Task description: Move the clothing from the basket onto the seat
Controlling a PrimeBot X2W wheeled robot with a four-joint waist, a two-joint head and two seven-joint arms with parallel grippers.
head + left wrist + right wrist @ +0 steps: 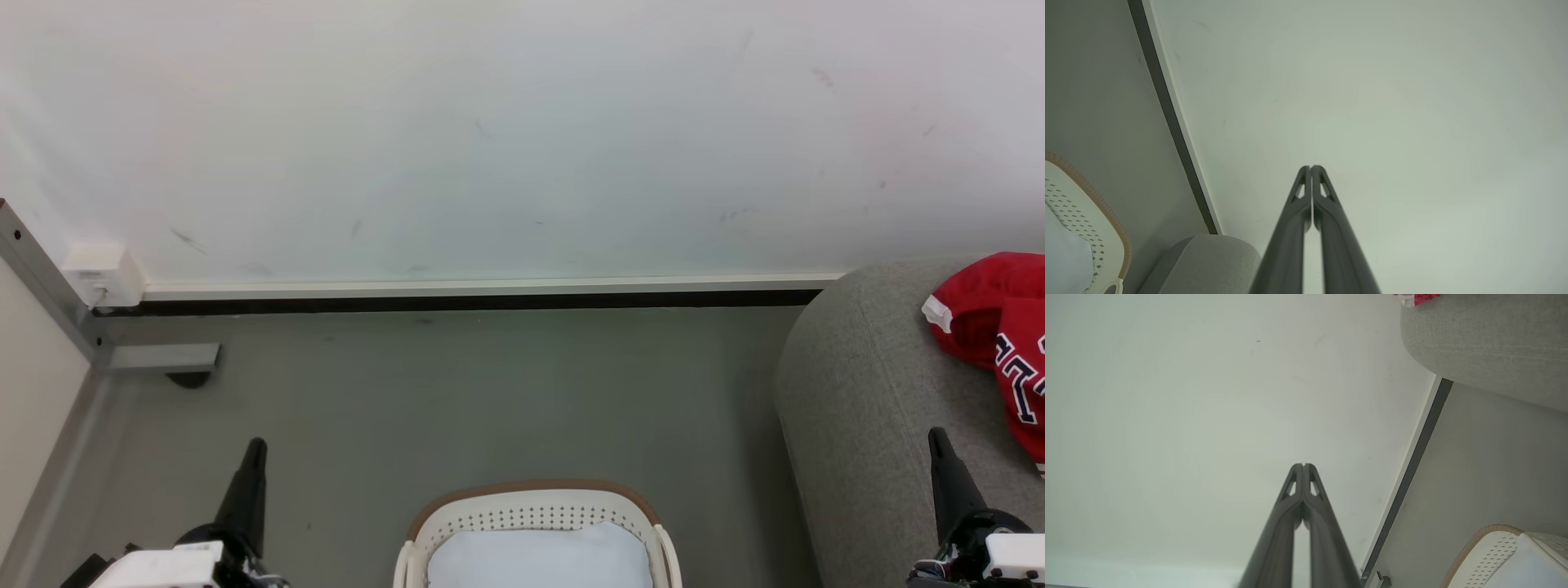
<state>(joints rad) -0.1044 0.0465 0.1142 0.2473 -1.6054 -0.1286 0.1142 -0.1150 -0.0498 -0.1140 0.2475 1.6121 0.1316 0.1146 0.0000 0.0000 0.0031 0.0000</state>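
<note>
Head view of a white, hole-patterned basket [531,516] with a tan rim, standing on a grey floor [457,392] directly before the robot. What shows of its inside is a pale lining [539,559], but the near part of the basket is cut off, so whether anything lies there cannot be told. To the right of the basket stands the seat [857,392], grey, woven and upholstered, with a rounded edge. The clothing [980,310], red with white trim and part of some dark-and-white lettering, lies heaped on the seat, to the right of the basket and farther from the robot. The left gripper [255,447] hangs left of the basket and the right gripper [937,437] right of it, above the seat's edge. In the wrist views each has its two dark fingers pressed together with nothing between them. The clothing looks light, soft and limp, probably a little slick, so it should sag and trail when lifted. A raised fold or the thick bunched hump would likely give the surest pinch; a flat single layer might slip out.
</note>
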